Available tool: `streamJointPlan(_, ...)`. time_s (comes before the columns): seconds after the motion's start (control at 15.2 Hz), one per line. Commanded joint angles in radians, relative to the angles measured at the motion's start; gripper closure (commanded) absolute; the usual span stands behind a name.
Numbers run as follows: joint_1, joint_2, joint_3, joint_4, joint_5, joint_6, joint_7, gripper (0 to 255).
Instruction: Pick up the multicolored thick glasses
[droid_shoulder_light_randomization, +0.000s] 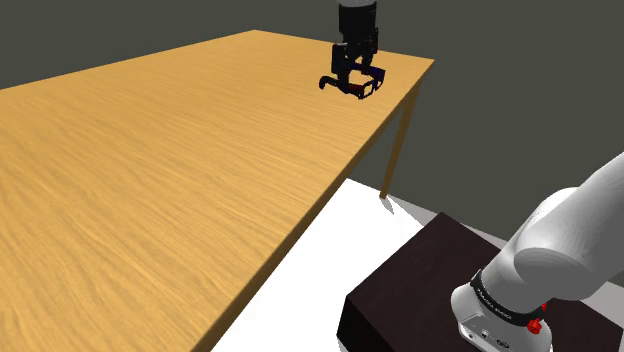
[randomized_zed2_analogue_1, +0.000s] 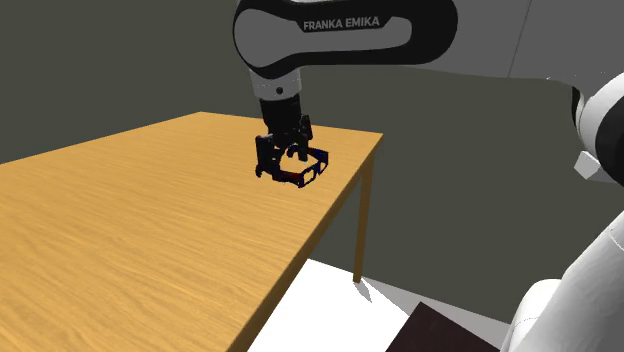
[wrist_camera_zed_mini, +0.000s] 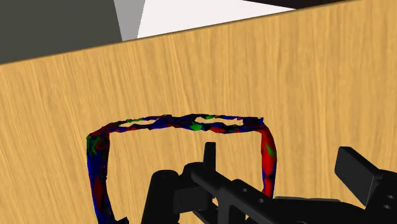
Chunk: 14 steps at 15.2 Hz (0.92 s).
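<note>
Shoulder view: gripper (droid_shoulder_light_randomization: 357, 70) open at glasses (droid_shoulder_light_randomization: 363, 91)

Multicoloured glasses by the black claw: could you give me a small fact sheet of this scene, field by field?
object: thick-rimmed glasses with a mottled red, blue and green frame
surface: long light wooden table
place of glasses: near the table's far corner, at the shoulder view's upper right
gripper: all-black two-finger gripper, pointing down right at the glasses
grip: the glasses are not held
arm: white Franka arm reaching out over the table
stand: dark box on a white floor
</note>
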Motion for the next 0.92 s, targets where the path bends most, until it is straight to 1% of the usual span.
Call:
streamJointPlan(0.0, 0.000, 0.004, 0.000, -0.015, -0.002, 0.021, 0.000, 0)
streamJointPlan(0.33, 0.001, -0.009, -0.001, -0.106, 0.000, 0.097, 0.007, 0)
streamJointPlan(0.46, 0.001, -0.009, -0.001, -0.106, 0.000, 0.097, 0.007, 0)
streamJointPlan(0.53, 0.000, -0.008, -0.001, -0.104, -0.001, 0.097, 0.006, 255)
streamJointPlan(0.86, 0.000, -0.009, -0.002, -0.104, -0.001, 0.097, 0.006, 255)
